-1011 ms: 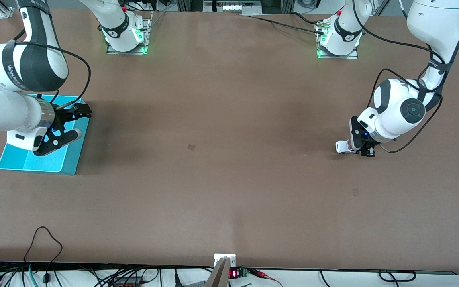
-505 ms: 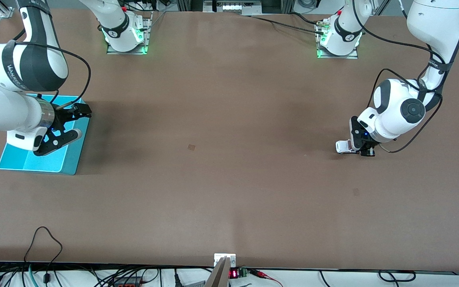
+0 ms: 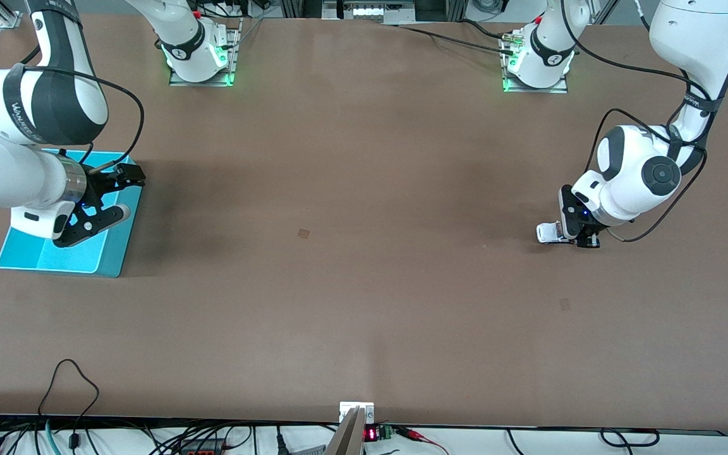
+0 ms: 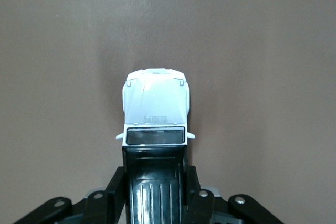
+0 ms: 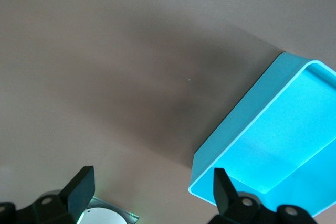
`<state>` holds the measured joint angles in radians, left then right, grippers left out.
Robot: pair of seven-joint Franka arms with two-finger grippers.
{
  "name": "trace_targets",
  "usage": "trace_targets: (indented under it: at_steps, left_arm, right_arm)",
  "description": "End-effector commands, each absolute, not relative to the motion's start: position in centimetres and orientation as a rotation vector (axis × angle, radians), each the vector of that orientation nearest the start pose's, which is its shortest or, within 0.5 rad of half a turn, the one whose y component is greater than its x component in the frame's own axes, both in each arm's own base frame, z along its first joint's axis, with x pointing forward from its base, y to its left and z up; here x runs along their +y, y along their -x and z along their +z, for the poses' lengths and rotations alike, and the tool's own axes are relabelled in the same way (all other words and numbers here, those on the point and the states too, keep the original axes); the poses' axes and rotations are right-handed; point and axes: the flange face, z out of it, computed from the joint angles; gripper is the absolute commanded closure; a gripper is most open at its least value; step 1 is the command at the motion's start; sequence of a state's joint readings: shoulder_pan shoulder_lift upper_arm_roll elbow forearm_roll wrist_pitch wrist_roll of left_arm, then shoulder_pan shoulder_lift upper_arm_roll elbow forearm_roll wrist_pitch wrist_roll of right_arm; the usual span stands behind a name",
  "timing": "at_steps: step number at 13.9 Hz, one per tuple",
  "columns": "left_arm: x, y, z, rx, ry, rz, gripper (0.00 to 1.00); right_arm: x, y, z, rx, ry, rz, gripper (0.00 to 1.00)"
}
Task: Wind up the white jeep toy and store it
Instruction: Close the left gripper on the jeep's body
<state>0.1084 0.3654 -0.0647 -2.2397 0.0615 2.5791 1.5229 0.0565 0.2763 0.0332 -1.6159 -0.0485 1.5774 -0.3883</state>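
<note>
Winding the jeep — pull-back stroke

We keep left gripper [image 4: 155, 192] clamped on white jeep toy [image 4: 155, 109], wheels pressed to table [image 3: 364, 253], drag straight; right gripper [image 3: 100, 203] spread apart, waits over cyan bin [image 3: 23, 258].

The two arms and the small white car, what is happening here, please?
The left gripper is down at the table toward the left arm's end, its fingers shut on the white jeep toy, whose wheels appear to rest on the table. The right gripper waits open over the cyan bin.
</note>
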Motion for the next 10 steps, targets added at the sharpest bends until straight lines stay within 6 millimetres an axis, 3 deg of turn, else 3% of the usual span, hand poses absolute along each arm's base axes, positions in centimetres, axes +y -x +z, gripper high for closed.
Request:
trace_targets:
  at_steps: [1,10]
  left_arm:
    - [3.5,-53.8,18.9,2.222,2.264,0.075,0.90]
    - [7.2,-54.4,18.0,2.265,2.198,0.096,0.90]
  right_arm:
    - [4.5,-60.4,44.5,-0.754,2.984,0.498,0.00]
    - [4.5,-60.4,44.5,-0.754,2.983,0.500,0.00]
